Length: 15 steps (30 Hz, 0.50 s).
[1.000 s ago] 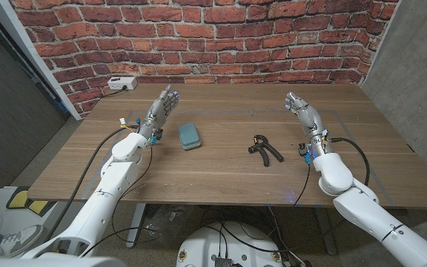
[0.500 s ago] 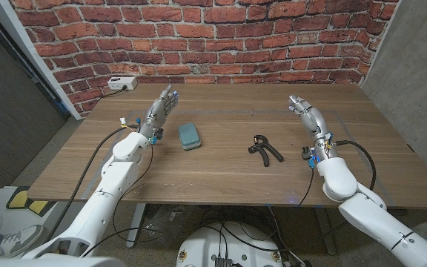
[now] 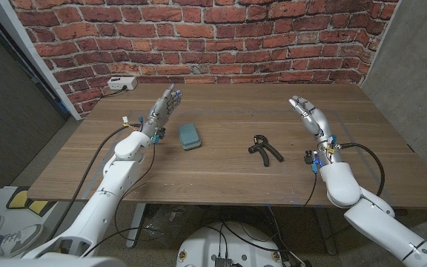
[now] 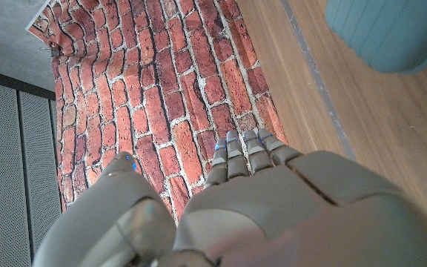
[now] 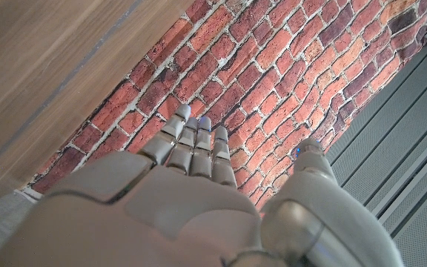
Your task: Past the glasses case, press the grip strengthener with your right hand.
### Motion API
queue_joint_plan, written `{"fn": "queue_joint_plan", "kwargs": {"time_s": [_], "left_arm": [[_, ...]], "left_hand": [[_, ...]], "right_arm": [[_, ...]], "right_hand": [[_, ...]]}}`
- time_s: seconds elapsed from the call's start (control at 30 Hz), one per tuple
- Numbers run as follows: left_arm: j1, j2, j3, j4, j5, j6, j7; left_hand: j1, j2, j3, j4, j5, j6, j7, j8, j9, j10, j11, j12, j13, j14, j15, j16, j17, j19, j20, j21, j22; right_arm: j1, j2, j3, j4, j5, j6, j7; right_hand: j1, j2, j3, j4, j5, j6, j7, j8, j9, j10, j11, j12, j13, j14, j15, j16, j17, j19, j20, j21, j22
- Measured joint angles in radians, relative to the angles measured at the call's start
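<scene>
Black grip strengthener lies right of the teal glasses case; right hand farther right, fingers extended, holding nothing.

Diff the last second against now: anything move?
The right hand and forearm drifted slightly toward the robot's right and back toward the near table edge, fingers apart, holding nothing. The left hand, teal glasses case and black grip strengthener stayed put.

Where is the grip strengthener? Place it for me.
In the head view, the grip strengthener lies mid-table, between the teal glasses case and the right hand.
</scene>
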Motion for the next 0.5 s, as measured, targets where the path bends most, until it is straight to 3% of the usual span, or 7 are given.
{"fn": "queue_joint_plan", "kwargs": {"time_s": [0.5], "left_arm": [[0.009,0.008,-0.002,-0.012,-0.009,-0.008,-0.013]], "left_hand": [[0.003,0.003,-0.004,-0.004,0.000,0.005,-0.005,0.000,0.000,0.007,0.000,0.000,0.000,0.009,0.006,-0.001,0.000,0.000,0.000,-0.008,0.000]], "right_arm": [[-0.053,-0.055,-0.010,-0.128,-0.208,-0.207,-0.072]], "right_hand": [[0.022,-0.004,0.000,0.000,0.000,0.004,-0.004,0.000,0.000,0.011,0.000,0.000,0.000,0.004,0.003,0.000,0.003,0.009,-0.002,0.000,0.000]]}}
